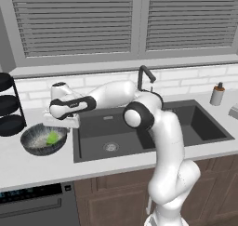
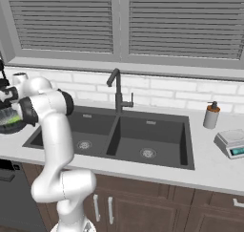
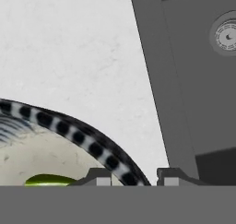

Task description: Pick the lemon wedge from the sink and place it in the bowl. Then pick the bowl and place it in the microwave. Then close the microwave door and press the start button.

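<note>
lemon wedge (image 1: 52, 137) bright yellow-green, inside streaked bowl (image 1: 32, 145) on counter (image 1: 42, 167) beside sink's (image 1: 93, 146) left edge. arm stretched left, gripper (image 3: 133, 177) straddling bowl rim, fingers closing on it.

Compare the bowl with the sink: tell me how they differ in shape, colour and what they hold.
The bowl is round and stands on the counter; the sink is rectangular and sunk into it. The bowl is pale inside with a streaked dark rim; the sink is plain dark grey. The bowl holds the lemon wedge; the sink's basins show only drains. Both are open-topped.
</note>
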You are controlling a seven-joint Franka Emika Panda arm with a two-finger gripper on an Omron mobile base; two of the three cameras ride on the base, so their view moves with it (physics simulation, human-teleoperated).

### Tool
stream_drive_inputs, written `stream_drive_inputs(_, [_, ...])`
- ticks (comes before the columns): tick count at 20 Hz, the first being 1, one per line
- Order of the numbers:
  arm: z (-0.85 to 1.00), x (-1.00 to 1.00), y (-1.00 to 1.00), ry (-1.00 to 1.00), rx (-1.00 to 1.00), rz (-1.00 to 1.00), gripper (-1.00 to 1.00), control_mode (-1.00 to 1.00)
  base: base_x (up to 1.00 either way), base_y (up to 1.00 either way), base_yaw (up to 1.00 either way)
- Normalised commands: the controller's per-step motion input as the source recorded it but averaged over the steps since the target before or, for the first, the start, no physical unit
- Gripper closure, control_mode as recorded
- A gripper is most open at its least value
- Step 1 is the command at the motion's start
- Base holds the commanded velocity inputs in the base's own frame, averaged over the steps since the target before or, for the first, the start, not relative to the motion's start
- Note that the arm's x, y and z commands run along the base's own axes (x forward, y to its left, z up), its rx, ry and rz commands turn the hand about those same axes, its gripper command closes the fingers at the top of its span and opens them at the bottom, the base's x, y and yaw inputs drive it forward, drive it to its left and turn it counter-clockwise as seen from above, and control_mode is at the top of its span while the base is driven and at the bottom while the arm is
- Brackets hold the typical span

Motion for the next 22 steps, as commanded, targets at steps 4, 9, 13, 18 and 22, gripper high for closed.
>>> stream_drive_inputs(4, [0.24, -0.39, -0.27, -0.08, 0.00, -0.03, 1.00, -1.00, 0.00, 0.00, 0.00])
stream_drive_inputs(9, [0.19, -0.19, -0.17, -0.02, 0.00, -0.13, 1.00, -1.00, 0.00, 0.00, 0.00])
stream_drive_inputs(13, [0.51, -0.10, -0.30, 0.00, 0.00, -0.25, 1.00, -1.00, 0.00, 0.00, 0.00])
stream_drive_inputs(18, [0.66, -0.10, -0.37, 0.04, 0.00, -0.38, 1.00, -1.00, 0.00, 0.00, 0.00])
stream_drive_inputs(22, [0.53, -0.18, -0.48, 0.01, 0.00, -0.43, 1.00, -1.00, 0.00, 0.00, 0.00])
